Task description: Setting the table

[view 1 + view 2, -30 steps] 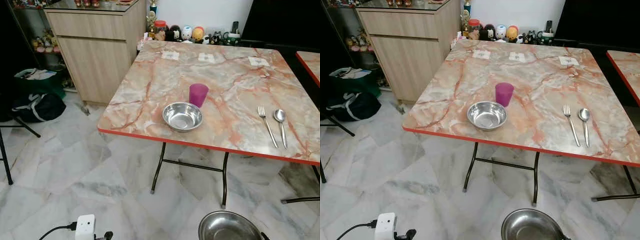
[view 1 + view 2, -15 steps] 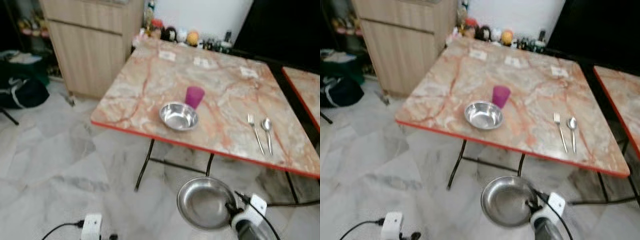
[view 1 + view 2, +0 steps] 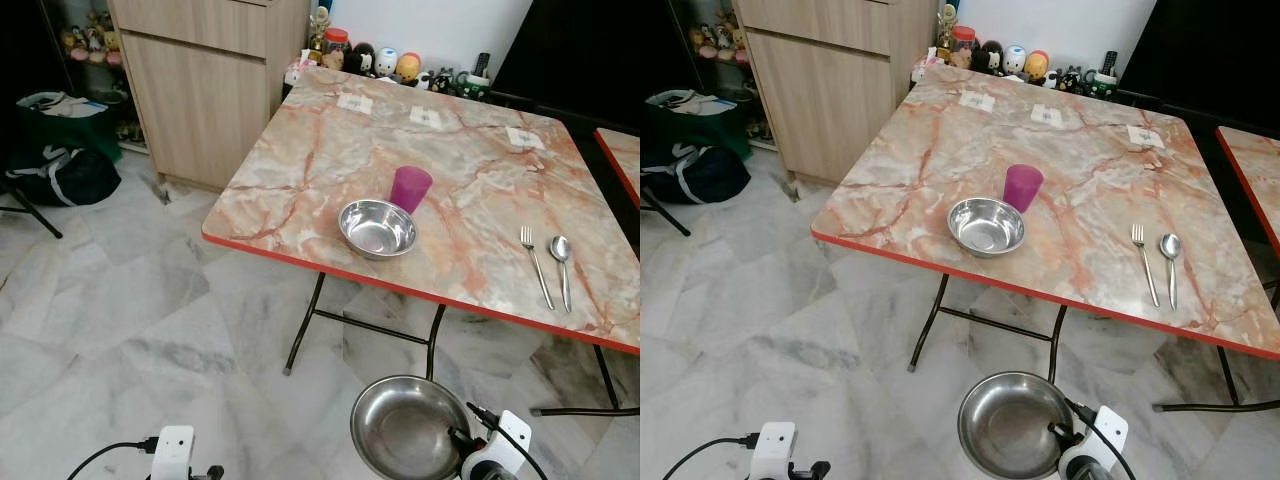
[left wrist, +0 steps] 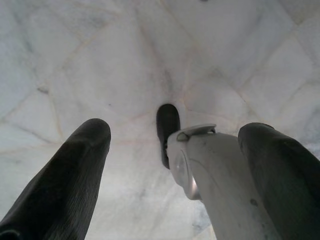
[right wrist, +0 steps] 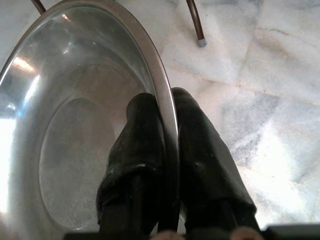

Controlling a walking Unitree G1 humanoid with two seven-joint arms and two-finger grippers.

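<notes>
Pinching the rim of a steel bowl (image 5: 75, 125), my right gripper (image 5: 167, 130) has one black finger (image 5: 137, 145) inside the bowl and the other outside, pressed together with only the thin metal edge between them. From the head camera I see this bowl (image 3: 408, 428) held low at the near right, above the pale marble floor (image 3: 120, 300) and in front of the table's near edge. It is round, shiny and shallow, and its opening faces up. It looks empty.

My left gripper (image 4: 175, 135) hangs at the near left, over the floor. Its two black fingers (image 4: 75, 165) are spread wide apart with nothing between them.

Ahead stands a square table (image 3: 300, 170) with an orange-veined marble top, a red edge and thin dark legs. A second, smaller steel bowl (image 3: 377, 227) sits on it near the front edge. A purple cup (image 3: 410, 188) stands upright just behind that bowl, touching it or nearly so. Well to the right, a fork (image 3: 535, 263) and a spoon (image 3: 562, 265) lie side by side, the fork on the left. Three small white cards (image 3: 425, 117) lie along the far side of the table. A wooden cabinet (image 3: 205, 85) stands at the far left.
</notes>
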